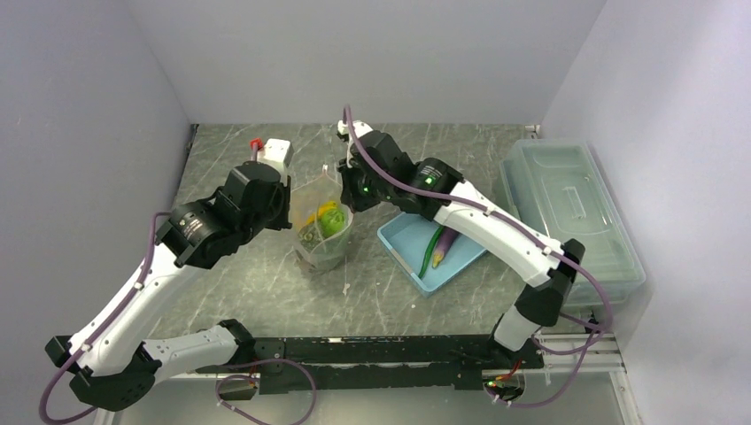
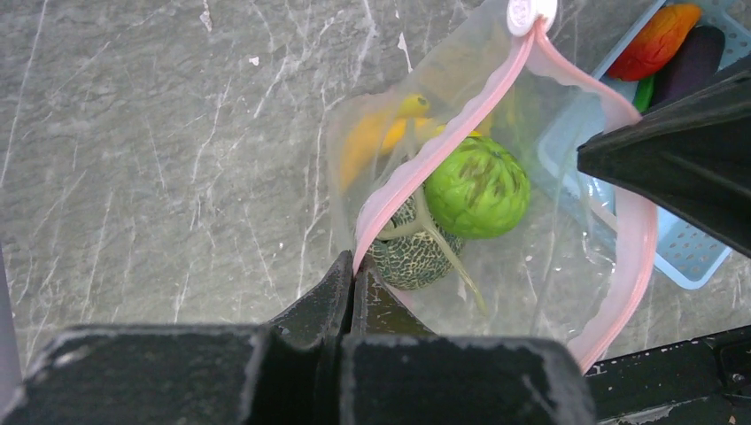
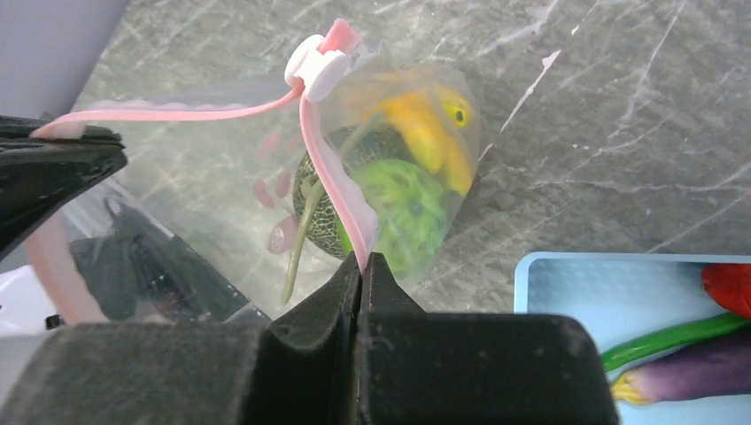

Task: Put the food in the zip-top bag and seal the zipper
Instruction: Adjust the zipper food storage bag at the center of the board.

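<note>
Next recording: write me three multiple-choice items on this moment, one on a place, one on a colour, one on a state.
1. Where is the eggplant? A in the bag; B in the basket; C in the right hand.
2. What colour is the strip along the bag's mouth? A pink; B blue; C black.
3. The right hand is: A open over the basket; B shut on the strip; C shut on the eggplant.
Key: B, it lies beside the green pod in the basket; A, pink in both wrist views; B, it pinches the strip with no gap.
</note>
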Available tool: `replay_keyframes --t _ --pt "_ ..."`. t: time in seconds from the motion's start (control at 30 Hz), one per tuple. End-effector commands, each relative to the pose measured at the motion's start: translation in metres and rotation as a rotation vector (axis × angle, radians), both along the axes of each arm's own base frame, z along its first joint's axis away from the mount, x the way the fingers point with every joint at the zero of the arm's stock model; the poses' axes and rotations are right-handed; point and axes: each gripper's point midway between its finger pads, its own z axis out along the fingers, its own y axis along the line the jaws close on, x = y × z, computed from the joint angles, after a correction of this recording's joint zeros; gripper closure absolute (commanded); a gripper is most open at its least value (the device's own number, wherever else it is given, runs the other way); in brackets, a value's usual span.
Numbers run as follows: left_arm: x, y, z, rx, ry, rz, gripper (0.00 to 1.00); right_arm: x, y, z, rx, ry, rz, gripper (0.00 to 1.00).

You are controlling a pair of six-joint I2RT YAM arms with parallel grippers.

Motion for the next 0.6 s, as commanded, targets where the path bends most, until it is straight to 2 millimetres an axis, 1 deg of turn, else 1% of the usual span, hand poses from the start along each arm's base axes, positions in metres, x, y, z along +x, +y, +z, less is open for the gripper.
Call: replay_keyframes --t 0.0,0.07,0.1,0.13,0.2,0.3,0.47,0.57 --pt "0.001 0.009 -0.002 0.009 -0.006 0.047 1.0 0.003 0.005 0.019 0.022 -0.044 0.006 1.0" --pt "0.0 0.01 -0.001 0.01 -0.01 0.047 1.0 0.005 0.001 0.039 0.063 -0.095 -0.005 1.0" --pt "0.0 0.01 0.0 0.007 -0.015 0.048 1.0 0.006 -0.002 0.043 0.06 -0.11 -0.011 1.0" --pt "0.0 0.01 0.002 0.004 -0.02 0.047 1.0 0.008 -0.005 0.043 0.043 -0.118 -0.018 1.0" --pt "0.001 0.011 0.003 0.005 -0.025 0.048 1.0 0.011 -0.008 0.031 -0.012 -0.104 -0.03 1.0" --pt "0.002 0.01 0.003 0.011 -0.025 0.048 1.0 0.011 -0.005 0.012 -0.042 -0.071 -0.023 1.0" --pt "0.003 0.007 0.001 0.011 -0.017 0.041 1.0 0.012 -0.007 0.001 -0.054 -0.061 -0.04 0.99" --pt "0.004 0.008 0.004 0.009 -0.027 0.042 1.0 0.013 -0.012 0.003 -0.059 -0.071 -0.056 0.86"
